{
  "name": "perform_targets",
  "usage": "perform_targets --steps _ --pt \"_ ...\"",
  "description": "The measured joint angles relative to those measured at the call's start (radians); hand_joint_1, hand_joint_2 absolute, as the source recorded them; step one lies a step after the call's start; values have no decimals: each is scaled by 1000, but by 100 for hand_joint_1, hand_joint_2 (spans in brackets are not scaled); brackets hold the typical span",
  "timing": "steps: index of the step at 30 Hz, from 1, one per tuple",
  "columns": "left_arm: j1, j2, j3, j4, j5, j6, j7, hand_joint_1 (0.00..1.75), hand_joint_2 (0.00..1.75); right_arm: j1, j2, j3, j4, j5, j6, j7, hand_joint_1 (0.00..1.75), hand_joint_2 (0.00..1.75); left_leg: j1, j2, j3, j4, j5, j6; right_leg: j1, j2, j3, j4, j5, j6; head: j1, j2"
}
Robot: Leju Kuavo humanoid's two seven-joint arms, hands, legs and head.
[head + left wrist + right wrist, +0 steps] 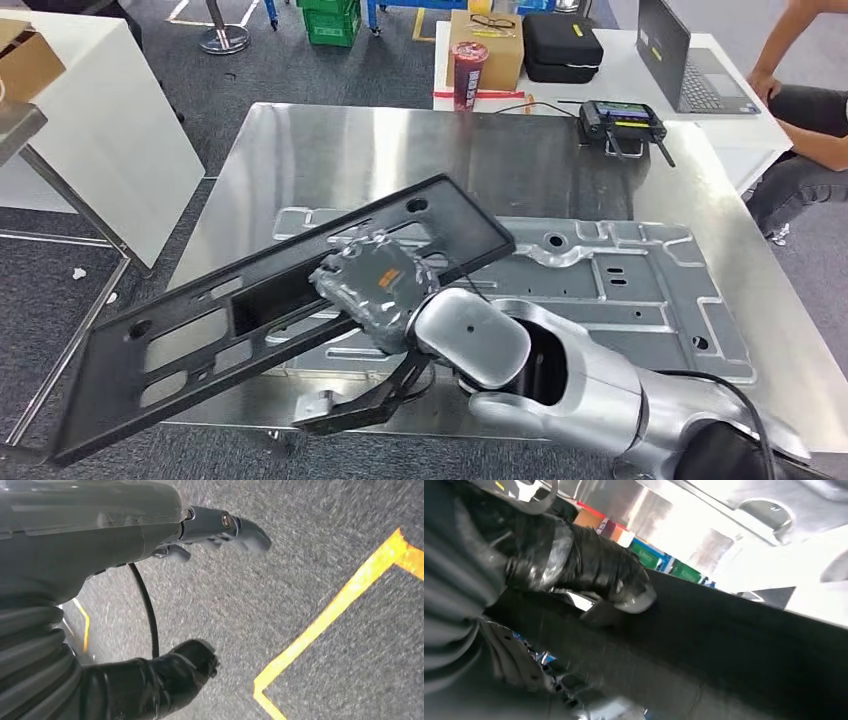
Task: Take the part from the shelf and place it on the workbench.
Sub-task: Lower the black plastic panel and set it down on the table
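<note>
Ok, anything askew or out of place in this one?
Yes: the black frame part is tilted, one end hanging past the workbench edge. The right hand grips its middle. It lies across the pressed metal panel, not yet flat.

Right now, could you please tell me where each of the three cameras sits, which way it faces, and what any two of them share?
Head view: high on the body, facing forward and down at the steel workbench; the silver right arm shows, its right hand gripping the long black slotted plastic panel.
Left wrist view: behind the hanging left hand, facing grey carpet with a yellow floor line.
Right wrist view: behind the right hand, looking along the panel.
Shared: head and right wrist views both show that hand on the panel.
</note>
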Motion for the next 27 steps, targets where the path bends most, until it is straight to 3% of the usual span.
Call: perform_targets --steps 2,3,9,11,12,15,16,23,27 --pt "6 2 11 0 -2 0 0 0 175 -1 -42 -8 30 19 -8 -3 175 175 -3 -3 2 0 -3 2 0 1 4 -5 -2 -31 1 0" --pt "10 4 19 0 -2 1 0 0 175 2 -66 -16 56 32 -18 -5 175 175 -4 -5 2 0 -6 5 0 2 6 -8 -3 -39 1 0" --pt "41 16 72 0 -5 11 25 0 175 74 -191 -139 295 135 -111 -20 175 175 -11 -7 4 1 -13 15 -4 2 10 -14 -2 -42 1 0" --pt "49 18 88 0 -3 17 37 0 175 108 -223 -191 373 162 -122 -4 175 175 -13 -6 4 1 -14 17 -7 2 10 -17 -1 -32 1 0" --pt "51 18 95 0 -2 20 42 0 175 126 -237 -217 412 176 -132 0 175 175 -14 -6 4 1 -14 18 -8 3 11 -19 1 -18 1 0" --pt "55 19 113 0 3 27 54 0 175 182 -272 -290 513 217 -168 1 175 175 -15 -6 4 1 -14 19 -15 4 15 -26 2 42 1 0" --pt "56 19 118 0 4 29 56 0 175 202 -282 -318 538 230 -174 1 175 175 -15 -6 4 2 -14 20 -16 4 16 -27 2 52 1 0" --pt "65 19 141 0 5 42 66 0 175 318 -317 -519 604 281 -171 5 175 175 -15 -5 10 0 -15 21 -15 6 21 -27 -1 54 1 0" --pt "64 19 143 0 5 42 66 0 175 342 -318 -572 608 292 -169 4 175 175 -14 -4 15 -3 -15 20 -14 7 23 -27 -2 53 1 0"
